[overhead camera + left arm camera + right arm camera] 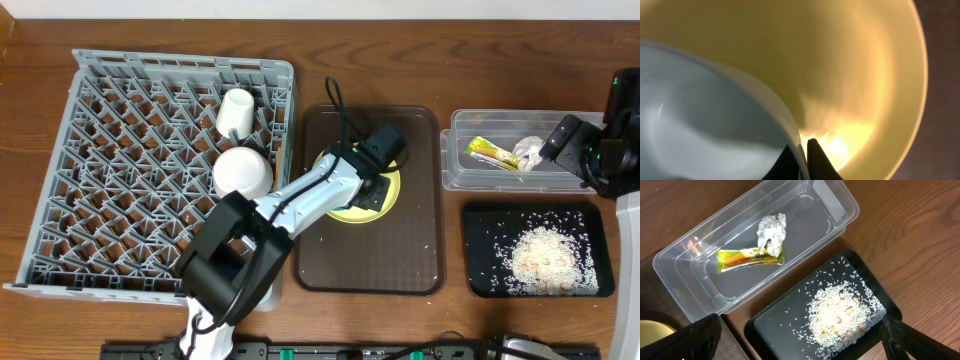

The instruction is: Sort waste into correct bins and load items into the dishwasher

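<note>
Overhead: left arm [300, 205] is reaching from the near edge out over the brown serving tray [420, 250] in the middle of the table [500, 60], ending above the yellow plate [345, 210] lying on that tray.

Left wrist: left end effector [804, 149] is gripping the light blue bowl [700, 115] by its rim. One of the fingers [820, 160] is sitting outside the thin wall and the other inside, jaws closed down on it. Yellow plate is filling the rest of the view right behind the bowl. From overhead the bowl is hiding under the end effector.

Grey dish rack [120, 200] is sitting on the left of the table. Small white cup [237, 110] and white bowl [243, 172] are lying in its right-hand part, cup toward the far wall, bowl just nearer.

Right wrist: right end effector [800, 330] is hanging wide open, gripping nothing, above the near edge of the clear tub [685, 285] and the black tray [775, 325] beside it. Tub is holding the green-and-yellow snack wrapper [750, 257] and the crumpled tissue [772, 230], the two touching. Black tray is carrying the rice scraps [845, 312], heaped in one pile with loose grains scattered around it.
</note>
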You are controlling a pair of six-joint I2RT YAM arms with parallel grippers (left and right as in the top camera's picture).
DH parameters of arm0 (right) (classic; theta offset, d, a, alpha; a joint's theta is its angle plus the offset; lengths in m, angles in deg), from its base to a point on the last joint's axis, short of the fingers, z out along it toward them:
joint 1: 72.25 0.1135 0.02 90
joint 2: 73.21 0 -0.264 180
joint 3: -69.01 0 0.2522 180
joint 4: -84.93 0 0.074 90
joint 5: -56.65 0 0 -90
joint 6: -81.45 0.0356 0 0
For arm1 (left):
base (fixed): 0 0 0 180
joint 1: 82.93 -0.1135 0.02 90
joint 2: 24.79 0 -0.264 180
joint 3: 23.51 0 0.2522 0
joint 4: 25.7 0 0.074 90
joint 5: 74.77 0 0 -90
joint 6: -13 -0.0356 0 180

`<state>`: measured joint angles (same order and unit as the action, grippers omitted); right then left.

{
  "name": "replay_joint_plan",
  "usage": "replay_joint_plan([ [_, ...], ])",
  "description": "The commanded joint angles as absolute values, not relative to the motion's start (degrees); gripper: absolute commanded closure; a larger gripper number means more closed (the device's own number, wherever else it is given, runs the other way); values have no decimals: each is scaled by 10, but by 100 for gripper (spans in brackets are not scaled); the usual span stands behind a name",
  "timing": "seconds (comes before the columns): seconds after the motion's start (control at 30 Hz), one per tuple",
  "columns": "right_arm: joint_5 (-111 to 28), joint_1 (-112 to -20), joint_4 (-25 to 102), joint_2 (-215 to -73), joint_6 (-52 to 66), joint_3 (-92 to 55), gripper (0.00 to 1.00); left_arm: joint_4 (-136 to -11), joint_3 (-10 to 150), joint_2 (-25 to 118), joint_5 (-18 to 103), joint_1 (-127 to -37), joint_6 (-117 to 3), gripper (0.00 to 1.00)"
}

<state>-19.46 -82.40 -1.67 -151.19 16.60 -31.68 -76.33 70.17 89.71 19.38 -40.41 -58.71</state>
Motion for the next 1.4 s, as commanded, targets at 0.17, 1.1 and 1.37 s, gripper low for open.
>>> replay_joint_plan([
  [0.17, -190, -827, -18, -1511, 162, -320, 1, -784, 721, 762, 354, -428, -572, 93],
  [1.1, -190, -827, -18, -1511, 162, -320, 1, -1280, 710, 632, 816, -867, -1057, 76],
  [1.37, -190, -827, -18, -1511, 162, -320, 1, -1188, 707, 632, 816, -723, -1016, 15],
])
